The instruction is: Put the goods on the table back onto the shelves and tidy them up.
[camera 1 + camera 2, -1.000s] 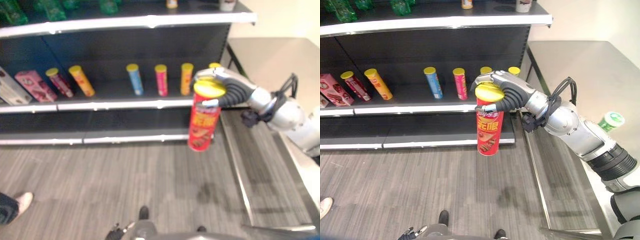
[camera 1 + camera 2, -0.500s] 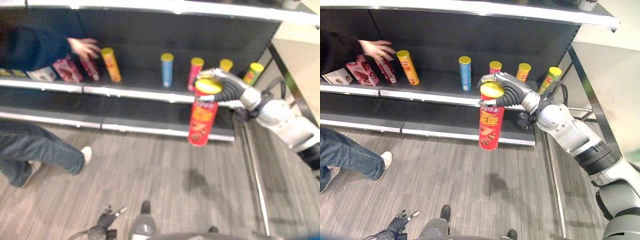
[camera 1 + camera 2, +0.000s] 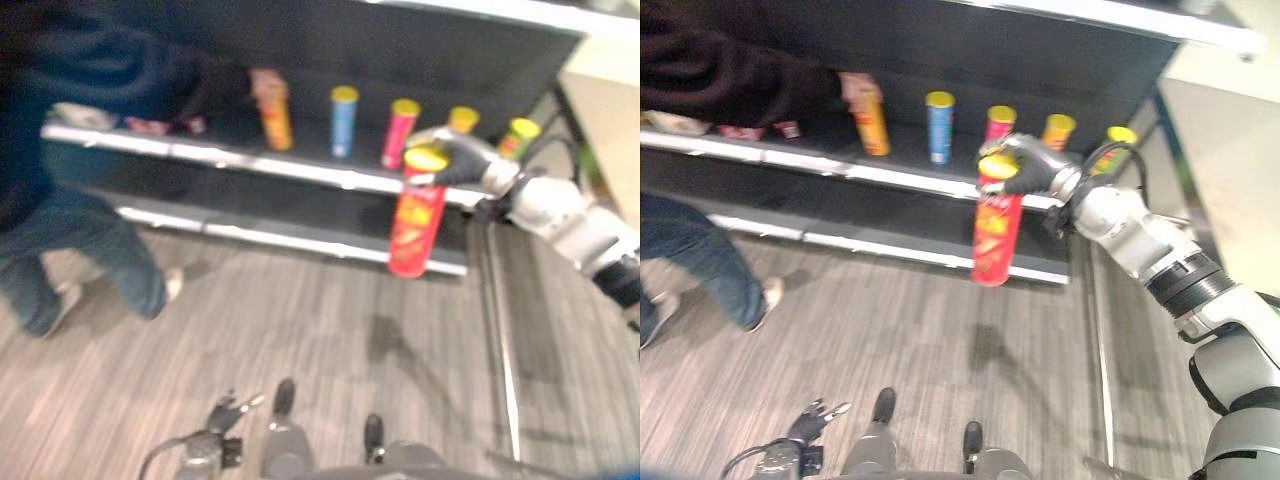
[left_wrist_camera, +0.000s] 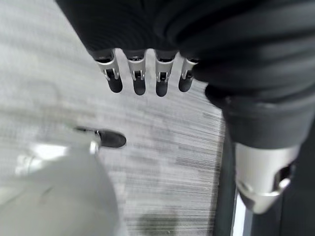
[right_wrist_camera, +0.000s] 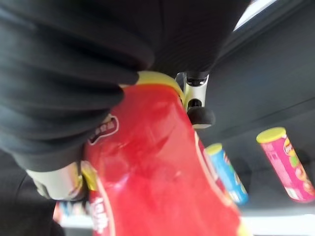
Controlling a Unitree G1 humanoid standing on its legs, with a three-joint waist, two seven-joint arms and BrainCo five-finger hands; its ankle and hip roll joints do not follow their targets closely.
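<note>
While its arm reaches in from the right edge of the frame and stretches toward the shelves, the right hand (image 3: 1025,168) is clenched round the yellow-lidded top of a red chip can (image 3: 995,234), fingers curled over the lid so the can hangs upright below the hand, in front of the middle shelf's (image 3: 890,176) front edge at centre right. On that shelf, in the upper middle of the frame, stand a blue can (image 3: 939,126), a pink can (image 3: 998,122), an orange can (image 3: 1057,131) and a green can (image 3: 1120,136) in a row, each with a yellow lid. At the upper left a person in a dark sleeve (image 3: 735,75) leans in, one hand (image 3: 858,88) on an orange-yellow can (image 3: 872,124) further along the same shelf. Low at the bottom left of the frame, the left hand (image 4: 142,78) hangs over the grey plank floor (image 3: 920,340), its fingers straight and released, holding nothing.
</note>
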